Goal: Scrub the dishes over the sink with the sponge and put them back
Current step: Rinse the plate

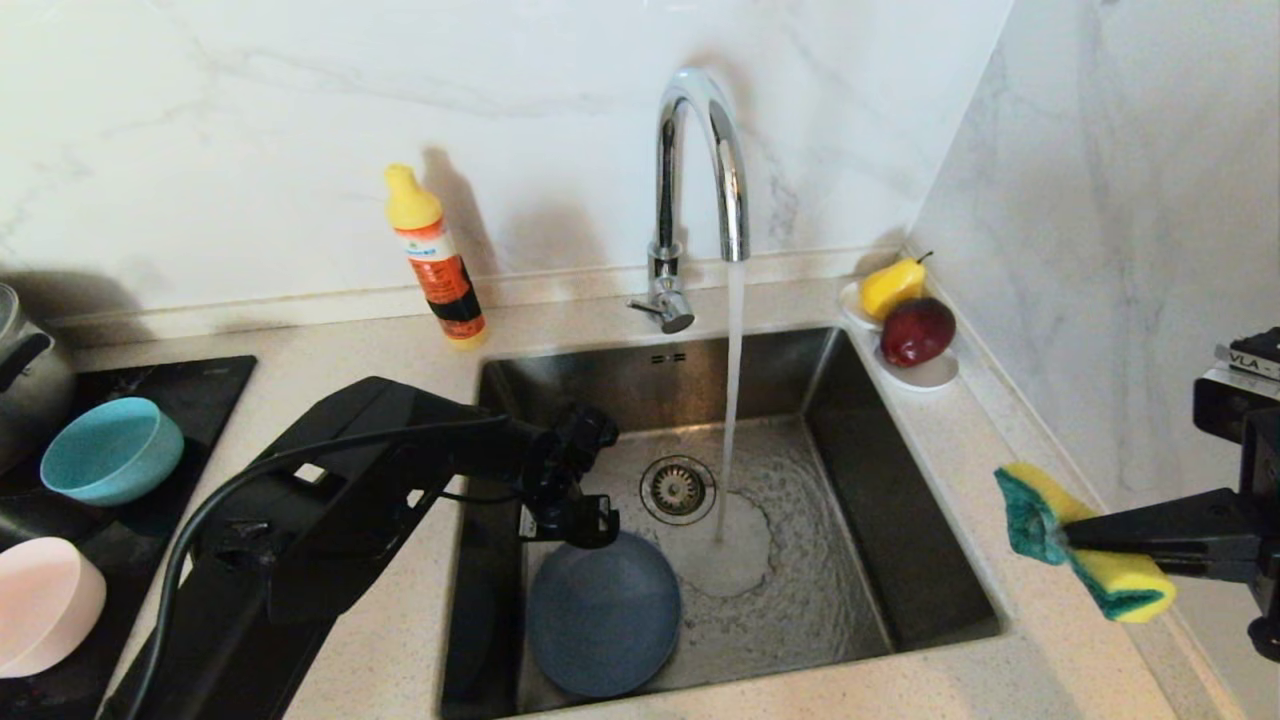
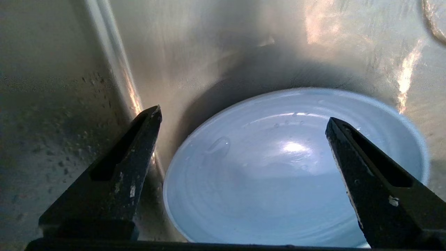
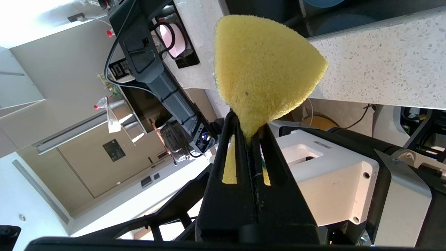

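Two arms in view. Left gripper [image 1: 570, 505] is down inside the sink [image 1: 900, 520], jaws spread wide and empty, hanging just above the slate-blue plate [image 1: 603, 615]; wrist view shows one finger [image 2: 115, 174] over the sink wall side, the other over the plate [image 2: 278, 167], no contact visible. Plate lies flat on the basin floor at the front-left, wet, beside the drain [image 1: 678, 489]. Tap [image 1: 700, 180] is running, water hitting the floor right of the drain. Right gripper [image 1: 1070, 535] is out over the counter right of the sink, clamped on the sponge [image 1: 1085, 545] at its narrow middle, squeezing it; yellow foam [image 3: 264, 69] bulges past the fingertips. Teal bowl [image 1: 112, 450] and pink bowl [image 1: 45, 605] sit on the dark cooktop [image 1: 215, 375] left of the sink. Detergent bottle [image 1: 435, 258] stands behind the sink; pear [image 1: 892, 285] and apple [image 1: 916, 331] on a white saucer [image 1: 930, 372] in the corner.
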You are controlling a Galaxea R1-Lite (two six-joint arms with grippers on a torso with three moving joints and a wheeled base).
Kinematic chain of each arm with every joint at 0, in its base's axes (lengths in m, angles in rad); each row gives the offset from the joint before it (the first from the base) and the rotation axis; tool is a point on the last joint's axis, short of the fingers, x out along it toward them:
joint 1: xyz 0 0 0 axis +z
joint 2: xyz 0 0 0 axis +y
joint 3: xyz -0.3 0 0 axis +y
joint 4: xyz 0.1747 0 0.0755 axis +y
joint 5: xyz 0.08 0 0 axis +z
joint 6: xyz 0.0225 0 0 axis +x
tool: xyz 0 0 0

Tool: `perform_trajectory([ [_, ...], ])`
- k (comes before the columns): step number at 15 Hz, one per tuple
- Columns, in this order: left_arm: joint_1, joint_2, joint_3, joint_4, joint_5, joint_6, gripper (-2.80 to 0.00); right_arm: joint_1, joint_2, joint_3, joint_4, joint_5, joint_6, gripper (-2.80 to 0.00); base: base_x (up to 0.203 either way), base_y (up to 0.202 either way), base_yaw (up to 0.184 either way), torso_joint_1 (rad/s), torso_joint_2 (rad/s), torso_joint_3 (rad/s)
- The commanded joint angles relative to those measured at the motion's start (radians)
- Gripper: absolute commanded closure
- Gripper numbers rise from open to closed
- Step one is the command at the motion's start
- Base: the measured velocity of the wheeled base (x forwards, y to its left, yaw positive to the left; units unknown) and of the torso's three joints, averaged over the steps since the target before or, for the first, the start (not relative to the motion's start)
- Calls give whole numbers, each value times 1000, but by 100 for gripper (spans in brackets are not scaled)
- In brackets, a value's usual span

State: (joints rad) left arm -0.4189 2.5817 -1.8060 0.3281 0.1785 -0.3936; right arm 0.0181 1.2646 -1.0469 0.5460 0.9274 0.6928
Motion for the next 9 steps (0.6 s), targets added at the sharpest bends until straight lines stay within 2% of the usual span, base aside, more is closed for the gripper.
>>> perform_trajectory([
  [1,-1,15,-1,12,3,2,-280,0,4,4,2,5,2,0,0,0,0,0,0,0],
  [9,-3,48,-65,31,4,20,-280,-20,1,36,-26,11,4,0,0,0,0,0,0,0],
])
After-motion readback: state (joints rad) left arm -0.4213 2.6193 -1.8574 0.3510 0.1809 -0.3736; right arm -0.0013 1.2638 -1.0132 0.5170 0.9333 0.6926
